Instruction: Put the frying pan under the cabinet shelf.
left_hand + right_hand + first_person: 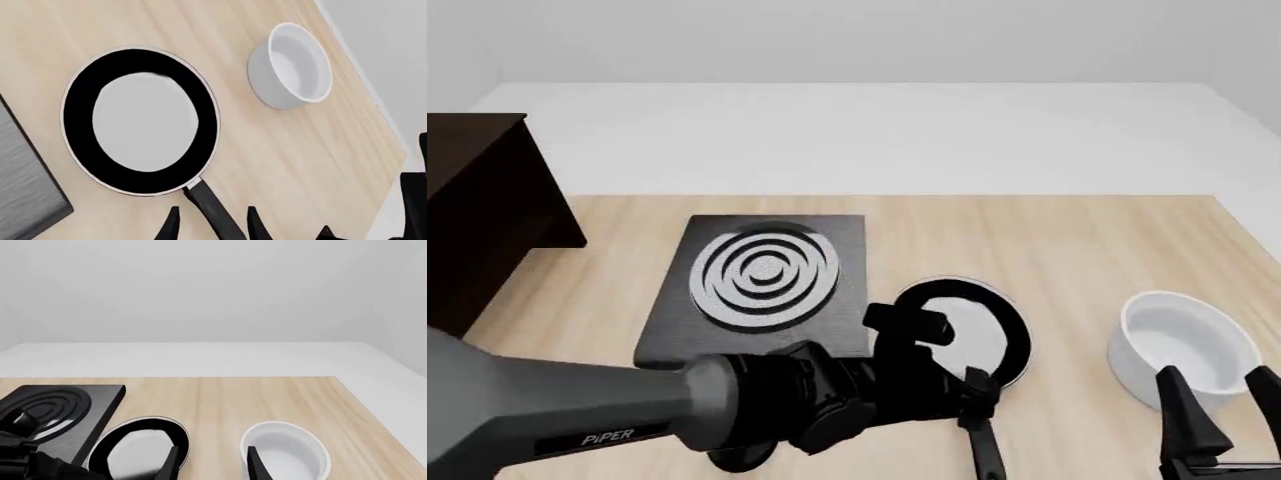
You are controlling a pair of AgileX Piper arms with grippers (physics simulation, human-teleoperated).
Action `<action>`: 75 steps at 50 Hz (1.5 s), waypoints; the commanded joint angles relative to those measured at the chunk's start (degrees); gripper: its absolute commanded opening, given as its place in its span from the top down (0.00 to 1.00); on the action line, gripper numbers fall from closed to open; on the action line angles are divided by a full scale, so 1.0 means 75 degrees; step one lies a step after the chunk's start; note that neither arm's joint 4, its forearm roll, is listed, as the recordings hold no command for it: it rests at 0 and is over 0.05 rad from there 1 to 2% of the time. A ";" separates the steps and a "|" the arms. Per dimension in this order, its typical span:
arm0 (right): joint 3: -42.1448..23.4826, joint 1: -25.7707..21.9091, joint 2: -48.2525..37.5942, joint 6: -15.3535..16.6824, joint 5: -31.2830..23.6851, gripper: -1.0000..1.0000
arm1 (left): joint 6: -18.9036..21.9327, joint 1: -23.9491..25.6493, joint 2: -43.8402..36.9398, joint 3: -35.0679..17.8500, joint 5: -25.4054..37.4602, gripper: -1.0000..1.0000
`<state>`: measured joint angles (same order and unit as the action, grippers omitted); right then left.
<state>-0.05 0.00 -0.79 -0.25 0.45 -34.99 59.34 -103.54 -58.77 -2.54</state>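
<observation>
Left gripper [212, 227] sits open, its two dark fingertips straddling the long straight black handle of the round black frying pan with light grey inner surface [141, 121]; I can't confirm contact. Right gripper [212, 464] is spread open too, near the white bowl [1180, 347]. I see a pale wooden table [1054, 250] against plain white surroundings. That pan lies beside the black ringed stove plate [763, 275], well apart from the dark brown cabinet shelf [487, 205].
</observation>
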 commanded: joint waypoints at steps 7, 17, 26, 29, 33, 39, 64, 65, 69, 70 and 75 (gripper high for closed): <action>0.0000 -0.0001 -0.0001 0.0001 0.0000 0.00 | -0.0327 0.0108 -0.0574 0.0090 -0.0585 0.00; 0.0000 -0.0001 0.0000 0.0002 0.0000 0.00 | -0.0593 0.0338 -0.0838 0.0195 -0.0909 0.00; 0.0000 0.0000 0.0002 0.0003 0.0000 0.00 | -0.0838 0.0496 -0.1109 0.0276 -0.1221 0.00; 0.0000 -0.0001 -0.0001 0.0000 0.0000 0.00 | -0.0821 0.0505 -0.1116 0.0275 -0.1240 0.00; 0.0000 -0.0003 0.0001 0.0002 0.0000 0.00 | -0.0847 0.0544 -0.1188 0.0281 -0.1295 0.00; 0.0000 -0.0002 -0.0004 -0.0003 0.0001 0.00 | -0.0917 0.0586 -0.1251 0.0303 -0.1391 0.00; 0.0000 -0.0001 0.0000 -0.0001 0.0000 0.00 | -0.1071 0.0902 -0.1931 0.0104 -0.1868 0.00; 0.0000 0.0001 0.0000 0.0001 0.0000 0.00 | -0.0962 0.0889 -0.1996 0.0023 -0.1823 0.00; 0.0000 0.0002 0.0006 -0.0001 -0.0002 0.00 | -0.1059 0.0889 -0.2107 0.0014 -0.1916 0.00; 0.0000 0.0003 0.0001 0.0002 -0.0001 0.00 | -0.1088 0.0879 -0.2162 -0.0014 -0.1941 0.00; 0.0000 0.0000 0.0001 -0.0002 0.0000 0.00 | -0.1150 0.0896 -0.2297 -0.0052 -0.2020 0.00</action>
<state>-0.05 0.00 -0.78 -0.24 0.45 -41.99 65.72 -117.36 -58.35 -16.31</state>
